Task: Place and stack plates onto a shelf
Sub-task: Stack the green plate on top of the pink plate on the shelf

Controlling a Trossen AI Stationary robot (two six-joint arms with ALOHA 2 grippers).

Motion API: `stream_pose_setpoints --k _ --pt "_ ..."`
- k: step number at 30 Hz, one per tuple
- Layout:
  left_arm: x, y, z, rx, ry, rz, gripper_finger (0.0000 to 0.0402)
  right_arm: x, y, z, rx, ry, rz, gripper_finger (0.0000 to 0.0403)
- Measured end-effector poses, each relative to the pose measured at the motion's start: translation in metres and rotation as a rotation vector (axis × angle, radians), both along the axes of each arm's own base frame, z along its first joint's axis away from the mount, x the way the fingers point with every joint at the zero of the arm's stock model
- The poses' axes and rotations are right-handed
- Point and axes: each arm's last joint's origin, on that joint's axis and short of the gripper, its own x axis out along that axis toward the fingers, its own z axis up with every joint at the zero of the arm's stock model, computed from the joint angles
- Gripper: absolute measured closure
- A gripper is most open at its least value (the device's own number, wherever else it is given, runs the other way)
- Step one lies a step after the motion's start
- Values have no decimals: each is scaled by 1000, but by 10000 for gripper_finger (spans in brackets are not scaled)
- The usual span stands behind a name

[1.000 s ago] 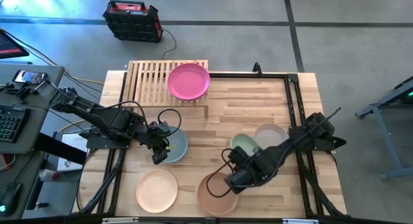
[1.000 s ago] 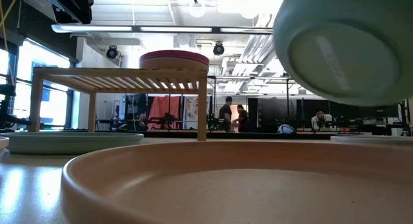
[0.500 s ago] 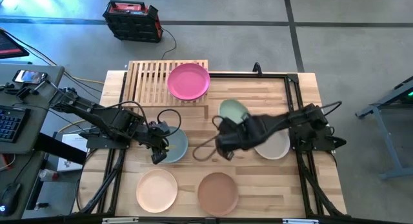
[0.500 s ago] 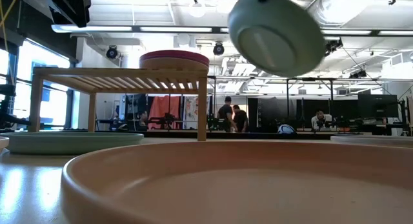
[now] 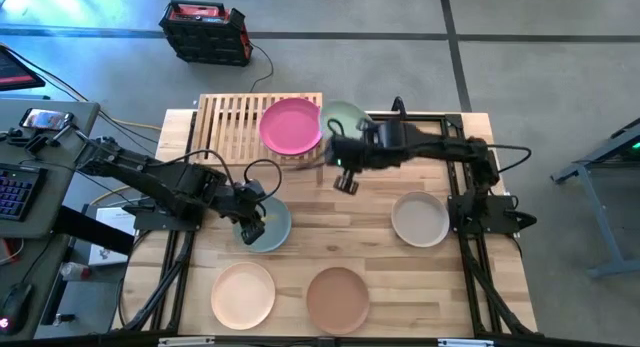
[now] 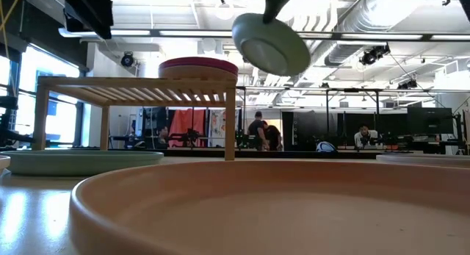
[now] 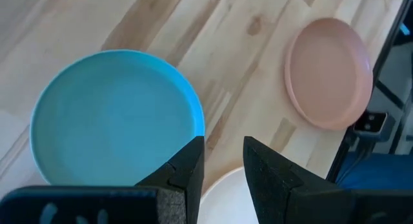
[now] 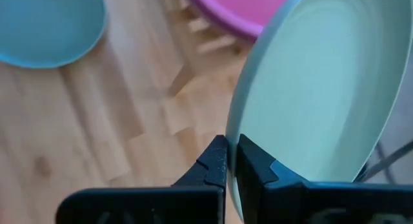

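My right gripper (image 5: 338,147) is shut on a mint green plate (image 5: 345,120), carried in the air just right of the slatted wooden shelf (image 5: 232,122). In the low view the mint plate (image 6: 270,43) hangs tilted, its underside toward the camera, a little above the level of the shelf top (image 6: 139,90). A magenta plate (image 5: 292,125) lies on the shelf's right part. My left gripper (image 7: 222,161) is open and hovers over the grey-teal plate (image 5: 268,225), which lies flat on the table. My right gripper (image 8: 231,146) pinches the mint plate's rim (image 8: 233,127), one finger on the inner side and one on the outer side. The plate is lifted clear and tilted, and it reaches beyond the fingers toward the shelf.
A cream plate (image 5: 420,219) lies on the table's right side. A peach plate (image 5: 243,294) and a brown plate (image 5: 337,300) lie by the near edge. A black frame rail (image 5: 420,115) runs along the far edge, right of the shelf.
My right gripper has carried the mint plate from above the brown and cream plates toward the far edge and leftward, up to the shelf's right end. The plate has stayed tilted in the hold and is now beside the magenta plate.
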Motion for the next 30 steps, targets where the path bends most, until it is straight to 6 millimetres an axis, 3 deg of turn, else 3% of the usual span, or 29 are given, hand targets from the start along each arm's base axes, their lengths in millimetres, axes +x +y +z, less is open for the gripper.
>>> stream_pose_setpoints --k 12,22,30 --pt "4 17 0 -18 1 109 305 15 -64 12 -202 -34 296 403" --pt "6 27 0 -21 -1 191 305 22 -73 18 -376 19 683 403" --pt "6 30 0 -34 -3 241 305 26 -74 11 -475 125 933 403"
